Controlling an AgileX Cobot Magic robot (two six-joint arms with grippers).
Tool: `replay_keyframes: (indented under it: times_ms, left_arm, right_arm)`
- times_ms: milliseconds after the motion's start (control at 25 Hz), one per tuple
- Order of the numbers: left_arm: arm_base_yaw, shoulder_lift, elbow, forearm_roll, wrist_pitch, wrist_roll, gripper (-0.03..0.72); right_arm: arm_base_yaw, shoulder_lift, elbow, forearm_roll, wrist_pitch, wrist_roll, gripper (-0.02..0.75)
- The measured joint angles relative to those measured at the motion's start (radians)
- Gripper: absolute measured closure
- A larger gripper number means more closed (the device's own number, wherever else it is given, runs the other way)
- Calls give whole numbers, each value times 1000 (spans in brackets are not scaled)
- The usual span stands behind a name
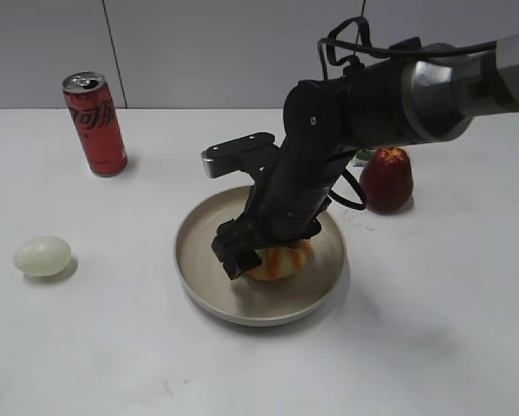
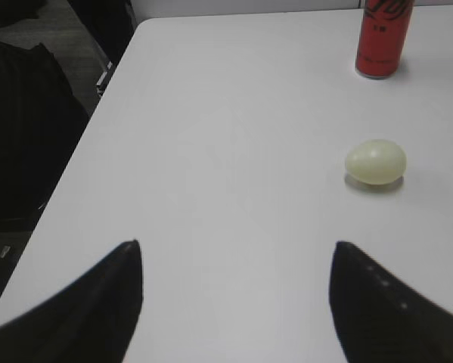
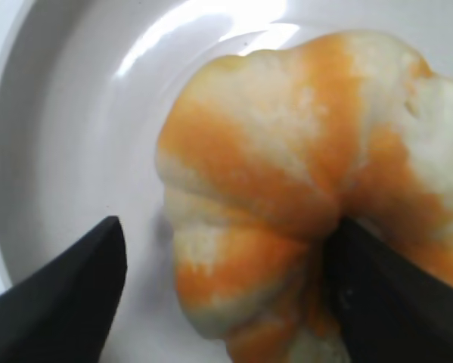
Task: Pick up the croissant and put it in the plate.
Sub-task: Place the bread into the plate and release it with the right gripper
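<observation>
The croissant [image 1: 282, 260], striped orange and cream, lies inside the beige-grey plate [image 1: 192, 260] at the table's middle. It fills the right wrist view [image 3: 287, 174], resting on the plate's floor [image 3: 52, 151]. My right gripper [image 1: 240, 256] reaches down into the plate, its fingers on either side of the croissant [image 3: 228, 223]. The jaws are open: the right finger touches the pastry and the left finger stands apart from it. My left gripper [image 2: 235, 243] is open and empty over bare table, and it does not show in the exterior view.
A pale egg [image 1: 42, 256] lies at the left, and also shows in the left wrist view [image 2: 375, 161]. A red soda can [image 1: 95, 124] stands at the back left. A dark red apple [image 1: 387, 179] sits right of the plate, behind the arm.
</observation>
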Motion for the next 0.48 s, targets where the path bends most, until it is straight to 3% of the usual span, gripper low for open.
replay_keyframes:
  times_ms: [240,480]
  left_arm:
    - [0,0,0,0,0,0,102]
    - [0,0,0,0,0,0,102]
  right_arm:
    - [0,0,-56,7,144,1,119]
    - [-7,-1,-288,-35,328,2,134]
